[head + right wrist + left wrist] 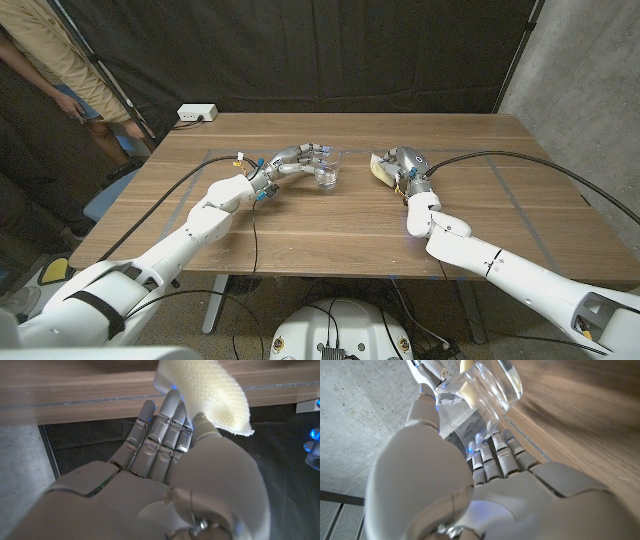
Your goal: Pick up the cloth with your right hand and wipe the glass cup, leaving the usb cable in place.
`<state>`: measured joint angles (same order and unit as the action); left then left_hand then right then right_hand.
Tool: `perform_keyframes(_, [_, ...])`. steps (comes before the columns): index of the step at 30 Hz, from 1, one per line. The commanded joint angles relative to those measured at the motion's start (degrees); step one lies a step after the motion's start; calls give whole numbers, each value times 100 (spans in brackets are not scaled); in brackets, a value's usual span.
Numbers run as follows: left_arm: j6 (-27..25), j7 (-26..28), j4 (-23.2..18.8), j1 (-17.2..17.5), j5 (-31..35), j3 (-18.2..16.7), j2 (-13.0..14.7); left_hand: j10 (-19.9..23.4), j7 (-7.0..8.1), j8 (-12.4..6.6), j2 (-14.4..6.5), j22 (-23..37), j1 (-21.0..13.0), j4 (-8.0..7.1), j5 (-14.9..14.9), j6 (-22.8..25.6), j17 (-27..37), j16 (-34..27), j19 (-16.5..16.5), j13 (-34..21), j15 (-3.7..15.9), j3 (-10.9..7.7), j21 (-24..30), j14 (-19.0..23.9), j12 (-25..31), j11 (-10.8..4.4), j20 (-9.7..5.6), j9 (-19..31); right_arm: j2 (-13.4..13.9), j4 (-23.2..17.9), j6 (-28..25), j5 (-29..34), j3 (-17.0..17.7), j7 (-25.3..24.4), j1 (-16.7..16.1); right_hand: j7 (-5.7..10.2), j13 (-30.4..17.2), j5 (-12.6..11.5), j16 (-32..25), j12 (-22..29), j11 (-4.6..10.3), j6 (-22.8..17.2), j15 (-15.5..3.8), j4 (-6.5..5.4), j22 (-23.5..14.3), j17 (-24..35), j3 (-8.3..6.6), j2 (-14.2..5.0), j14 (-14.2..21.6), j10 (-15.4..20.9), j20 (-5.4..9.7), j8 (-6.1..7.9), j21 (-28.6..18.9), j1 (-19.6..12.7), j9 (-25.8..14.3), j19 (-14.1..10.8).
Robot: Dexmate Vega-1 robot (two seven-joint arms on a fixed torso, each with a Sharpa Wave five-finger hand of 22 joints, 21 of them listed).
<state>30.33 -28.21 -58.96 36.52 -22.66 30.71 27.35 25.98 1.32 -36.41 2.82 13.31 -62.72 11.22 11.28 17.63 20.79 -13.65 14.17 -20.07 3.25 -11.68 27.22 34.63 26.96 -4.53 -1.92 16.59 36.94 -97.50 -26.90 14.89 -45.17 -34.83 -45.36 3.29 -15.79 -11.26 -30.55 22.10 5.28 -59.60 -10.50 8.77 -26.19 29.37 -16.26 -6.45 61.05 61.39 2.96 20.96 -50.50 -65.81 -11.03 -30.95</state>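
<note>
Your left hand [296,157] is wrapped around the glass cup [328,172]. The cup is near the middle of the wooden table [330,225], and your fingers curl around its left side. In the left wrist view, the left hand [485,485] has its fingers reaching up to the clear cup [487,387], with the thumb along one side of the glass and the other fingers on the other side. So this hand is holding the cup.

Your right hand [408,165] is holding the cloth [381,168]. The cloth is pale yellow and sticks out from the hand toward the cup. In the right wrist view, the right hand [165,475] has the cloth [210,395] pinched at the fingertips, and the soft bumpy cloth pokes up past them.

The cloth is close to the cup but not touching it. There is a small bit of bare table between them. The cup is to the left of the cloth, and both hands face each other across that gap.

A white box [197,114] with a cord sits at the far left edge of the table, well apart from both hands. A person [60,80] stands behind the table on the left side.
</note>
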Motion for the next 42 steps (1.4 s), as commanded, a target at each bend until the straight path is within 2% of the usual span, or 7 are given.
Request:
perform_keyframes(1, [-23, 44, -54, 10, -18, -16, -9, 654, 487, -1130, -829, -5, -557, -372, 59, 810, 23, -2, -13, -343, 904, -425, 32, 65, 45, -572, 14, 5, -224, -96, 691, -885, 821, 350, -424, 194, -30, -50, -41, 39, -24, -308, -307, 1, -44, 45, 42, -1, 92, 83, 743, 16, -85, -96, -37, -39])
perform_keyframes(10, [-9, 38, -37, -12, -32, -11, -45, 667, 500, -1156, -829, -9, -560, -368, 60, 801, 34, 13, -23, -357, 902, -445, 54, 67, 39, -570, 16, -10, -253, -227, 1046, -1210, 1153, 858, -545, 165, -56, -52, -52, 34, -32, -311, -301, -3, -75, 94, 65, 8, 120, 93, 735, 1, -180, -123, -40, -13])
perform_keyframes(21, [-36, 49, -73, -21, -77, -29, -71, 689, 487, -1196, -839, -14, -570, -364, 66, 796, 51, 23, -35, -375, 906, -478, 85, 87, 32, -553, 22, -25, -522, -217, 1395, -1788, 1640, 1354, -793, 144, -93, -56, -65, 28, -52, -331, -303, -1, -118, 166, 89, 12, 148, 113, 719, -13, -310, -176, -45, 40])
perform_keyframes(26, [-53, 19, -102, -12, -126, -35, -85, 707, 497, -1218, -830, -16, -571, -360, 66, 810, 56, 26, -32, -382, 911, -487, 102, 104, 33, -567, 18, -37, -749, -244, 1442, -2113, 1909, 1584, -947, 132, -107, -56, -93, 28, -66, -331, -306, 5, -136, 210, 105, 22, 182, 130, 711, -22, -371, -202, -48, 50])
perform_keyframes(28, [-53, 15, -119, -5, -131, -34, -85, 721, 500, -1227, -829, -17, -572, -359, 67, 818, 58, 25, -32, -385, 911, -492, 109, 113, 36, -573, 16, -42, -866, -272, 1422, -2185, 2009, 1602, -1012, 116, -118, -57, -112, 41, -112, -345, -306, 5, -150, 241, 114, 20, 208, 174, 700, -23, -422, -221, -50, 44])
perform_keyframes(34, [-107, -11, -171, 27, -209, -41, -105, 723, 503, -1241, -830, -19, -571, -360, 68, 815, 64, 28, -30, -393, 907, -503, 125, 125, 29, -575, 22, -55, -1173, -363, 1414, -2315, 2261, 1644, -1195, 69, -135, -58, -126, 36, -111, -348, -304, 5, -170, 282, 126, 22, 225, 184, 700, -31, -498, -247, -54, 42])
perform_keyframes(42, [-97, -66, -150, 0, -202, 6, -162, 746, 502, -1271, -835, -23, -574, -358, 73, 816, 78, 30, -25, -406, 903, -527, 156, 152, 27, -542, 21, -73, -1479, -414, 1492, -2133, 2392, 1493, -1286, 60, -157, -58, -158, 37, -128, -371, -308, 12, -196, 341, 143, 30, 269, 214, 696, -35, -588, -289, -59, 65])
